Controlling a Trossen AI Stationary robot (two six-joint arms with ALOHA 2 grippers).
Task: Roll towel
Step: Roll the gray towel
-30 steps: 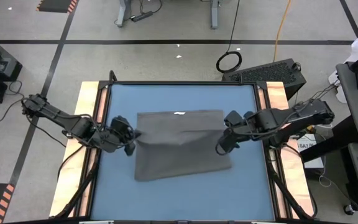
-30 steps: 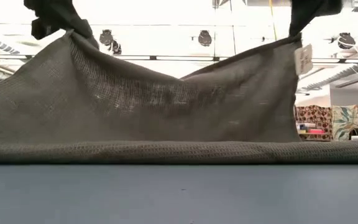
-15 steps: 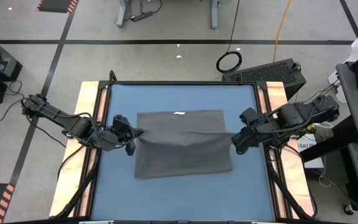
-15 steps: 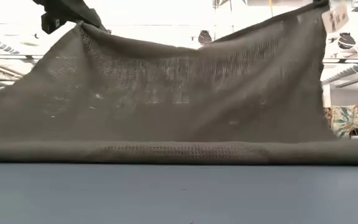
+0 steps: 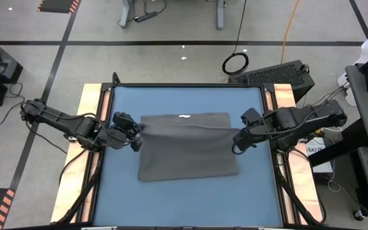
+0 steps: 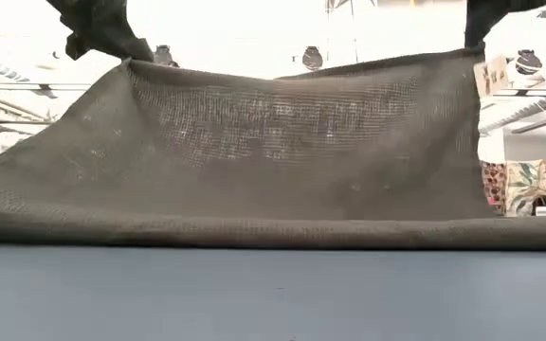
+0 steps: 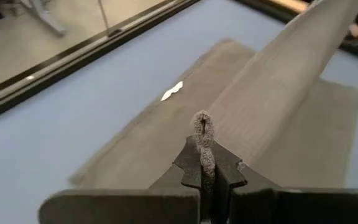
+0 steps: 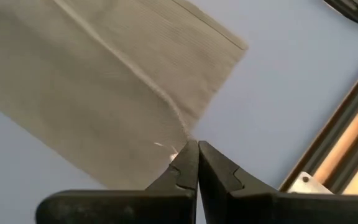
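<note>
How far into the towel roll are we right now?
Done: both corners are gripped. The left gripper and right gripper have their jaws shut on the towel.
In hand: one edge is lifted and stretched taut between them above the blue table.
Left: no rolled turns show yet; the actual rolling remains.

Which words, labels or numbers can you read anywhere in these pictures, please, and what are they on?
None can be read.
The white tag at the lifted corner of the towel: any print is too small to read.
The white label on the frame beside the table: too blurred to read.
</note>
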